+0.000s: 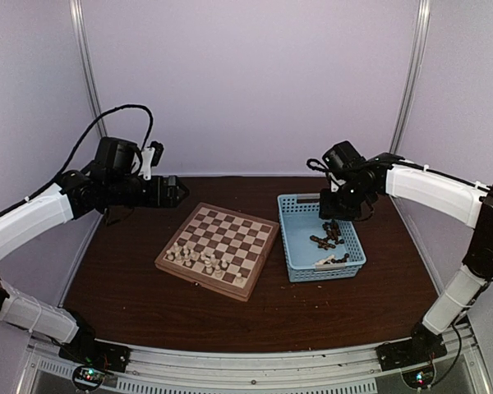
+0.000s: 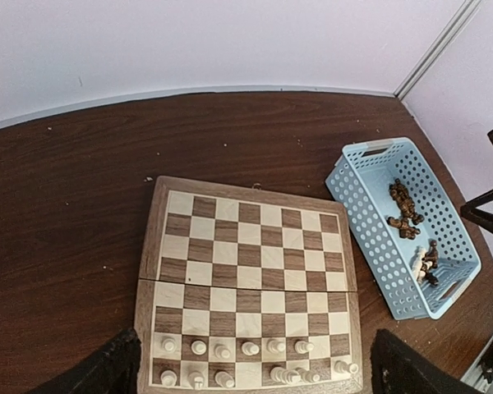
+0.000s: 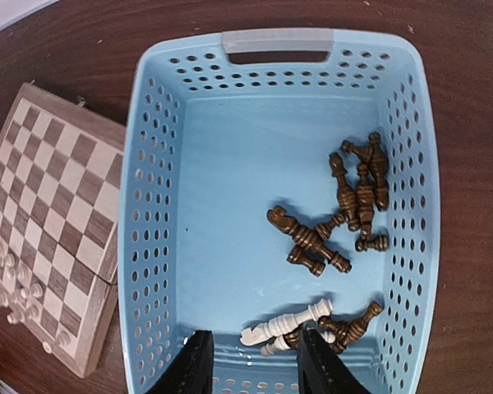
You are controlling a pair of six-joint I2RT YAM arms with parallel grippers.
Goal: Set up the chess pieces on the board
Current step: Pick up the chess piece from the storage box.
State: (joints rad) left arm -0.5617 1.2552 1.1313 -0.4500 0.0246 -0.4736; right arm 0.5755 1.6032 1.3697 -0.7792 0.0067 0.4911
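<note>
The table (image 1: 148,304) is dark brown wood; the board (image 1: 240,235) lies flat near its middle. A light blue basket (image 1: 286,240) sits just beside the board, on the right.

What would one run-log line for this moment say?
left gripper open, left of board | right gripper open over basket | cream pieces on board's near rows | dark pieces in basket

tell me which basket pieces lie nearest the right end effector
The cream-white pieces, beside the right end effector; the dark brown cluster lies farther up the basket.
</note>
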